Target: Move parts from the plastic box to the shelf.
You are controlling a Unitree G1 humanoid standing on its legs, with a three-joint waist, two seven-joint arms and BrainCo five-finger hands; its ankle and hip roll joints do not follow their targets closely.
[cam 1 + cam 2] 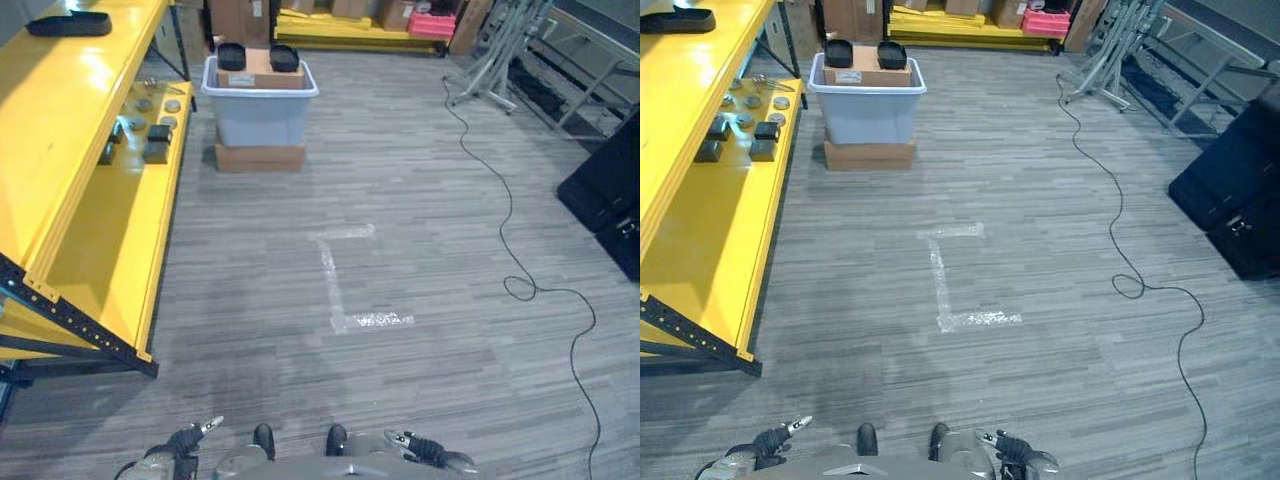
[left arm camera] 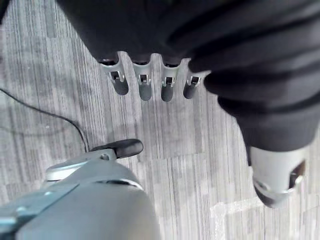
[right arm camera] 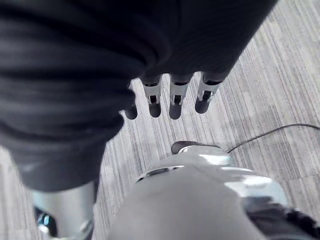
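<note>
A pale grey plastic box [image 1: 260, 112] stands far ahead on a cardboard carton [image 1: 260, 157]. Two black parts [image 1: 232, 56] rest on a brown carton inside it. To the left runs the yellow shelf [image 1: 70, 140], with several dark and metal parts [image 1: 155, 140] on its lower level and a black tray [image 1: 70, 23] on top. My left hand [image 1: 190, 438] hangs low at my side, fingers [image 2: 145, 85] straight and empty. My right hand [image 1: 415, 445] hangs at the other side, its fingers [image 3: 175, 97] also straight, holding nothing.
A white tape mark [image 1: 345, 280] lies on the grey striped floor between me and the box. A black cord [image 1: 510, 220] snakes along the right. Dark cases [image 1: 610, 190] stand at the right edge, a metal stand [image 1: 495, 60] at the back right.
</note>
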